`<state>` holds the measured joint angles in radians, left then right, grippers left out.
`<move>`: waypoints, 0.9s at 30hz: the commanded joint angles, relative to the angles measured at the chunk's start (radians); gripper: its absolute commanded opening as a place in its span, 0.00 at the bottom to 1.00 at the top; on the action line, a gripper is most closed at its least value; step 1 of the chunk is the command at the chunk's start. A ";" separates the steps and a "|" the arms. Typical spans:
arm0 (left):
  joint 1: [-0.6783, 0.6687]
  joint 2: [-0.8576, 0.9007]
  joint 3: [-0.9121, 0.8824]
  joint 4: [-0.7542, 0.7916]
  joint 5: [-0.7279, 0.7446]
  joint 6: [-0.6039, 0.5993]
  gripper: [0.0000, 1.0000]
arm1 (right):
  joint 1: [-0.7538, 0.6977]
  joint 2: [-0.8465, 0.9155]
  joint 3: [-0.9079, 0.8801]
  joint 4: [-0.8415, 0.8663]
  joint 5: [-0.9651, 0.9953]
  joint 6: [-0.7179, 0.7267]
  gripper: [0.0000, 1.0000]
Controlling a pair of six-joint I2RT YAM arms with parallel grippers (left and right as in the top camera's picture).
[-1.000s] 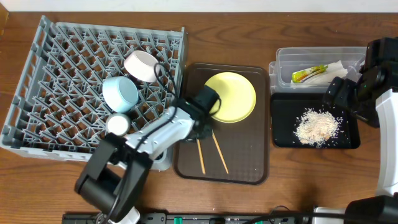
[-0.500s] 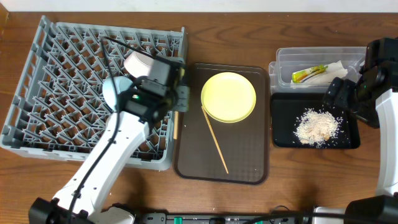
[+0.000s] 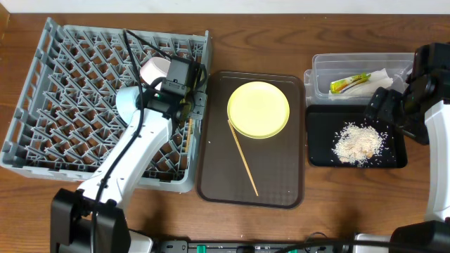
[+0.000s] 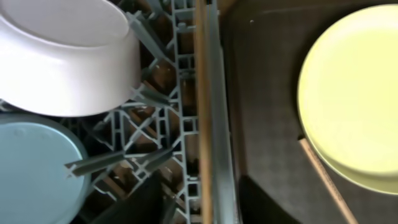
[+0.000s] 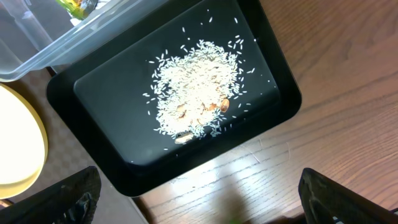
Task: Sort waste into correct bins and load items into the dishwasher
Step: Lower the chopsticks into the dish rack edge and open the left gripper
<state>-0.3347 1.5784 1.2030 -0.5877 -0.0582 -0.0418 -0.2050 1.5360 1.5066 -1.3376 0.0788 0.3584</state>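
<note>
obs, overhead: grey dish rack at the left of the wooden surface. white bowl and light-blue bowl sit among the pegs near the rack's right side, just beside each other.

left arm reaches over the rack's right part. left end effector: fingers spread apart, nothing pinched. between them, in the wrist view, one chopstick runs lengthwise just inside the rack's right wall, against the grey rail. cannot tell whether it rests on the rim or lower among the pegs.

brown tray lies just right of the rack. on it: pale-yellow plate toward the far end, flat. second chopstick lies diagonally on the tray, its upper end at the plate's edge.

right side: clear tub holds the yellow-green wrapper and the crumpled white paper. black tray sits just in front of the tub, with the rice crumbs heaped in its middle and a few grains scattered around.

right end effector: hangs above the black tray's edge, fingers wide apart, empty, clear of the crumbs.
</note>
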 commanded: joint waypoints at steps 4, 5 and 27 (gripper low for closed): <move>-0.016 -0.050 0.013 -0.013 0.029 -0.051 0.56 | -0.004 -0.019 0.016 -0.003 -0.001 -0.008 0.99; -0.030 -0.058 0.013 -0.025 0.082 -0.100 0.60 | -0.004 -0.019 0.016 -0.002 -0.001 -0.008 0.99; -0.428 0.319 -0.057 -0.021 0.035 -0.653 0.66 | -0.004 -0.019 0.016 -0.002 -0.001 -0.008 0.99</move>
<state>-0.7609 1.8572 1.1530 -0.6083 0.0200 -0.6636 -0.2050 1.5360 1.5066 -1.3388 0.0784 0.3584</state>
